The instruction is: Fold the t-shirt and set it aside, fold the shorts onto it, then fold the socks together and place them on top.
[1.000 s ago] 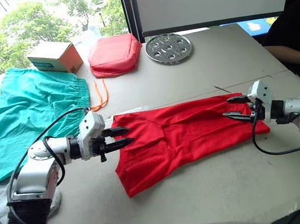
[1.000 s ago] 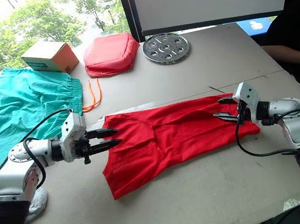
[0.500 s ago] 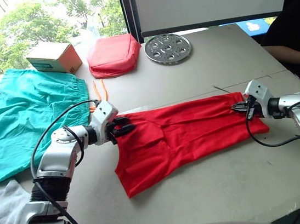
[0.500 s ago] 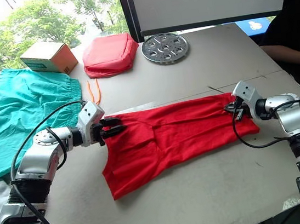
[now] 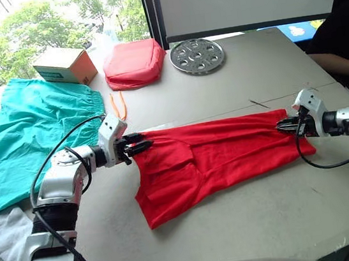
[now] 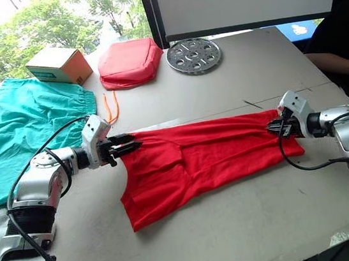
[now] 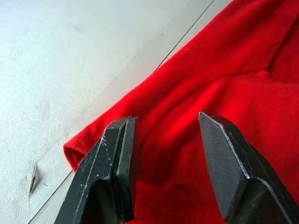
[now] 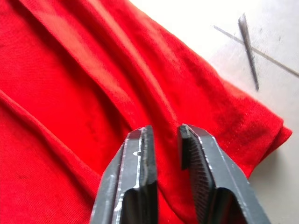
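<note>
The red t-shirt (image 5: pixel 216 157) lies flat on the table, folded into a long band with its far edge pulled straight. My left gripper (image 5: pixel 141 144) is at the shirt's far-left corner. In the left wrist view its fingers (image 7: pixel 122 140) stand apart over the red cloth (image 7: pixel 233 70). My right gripper (image 5: pixel 281 126) is at the far-right corner, nearly closed over the fabric (image 8: pixel 70 70). The teal shorts (image 5: pixel 27 137) lie spread at the left, their orange drawstring (image 5: pixel 118 106) trailing onto the table. The grey socks (image 5: pixel 5 239) lie at the near left edge.
A salmon-red pouch (image 5: pixel 133 62), a cardboard box (image 5: pixel 63 65) and a round perforated metal disc (image 5: pixel 197 55) sit along the far side. A person in black (image 5: pixel 342 37) sits at the right. Bare table (image 5: pixel 257 222) lies in front of the shirt.
Both grippers moved down over the shirt to its far corners. The right gripper nearly closed over the cloth, and the shirt's far edge now lies straighter.
</note>
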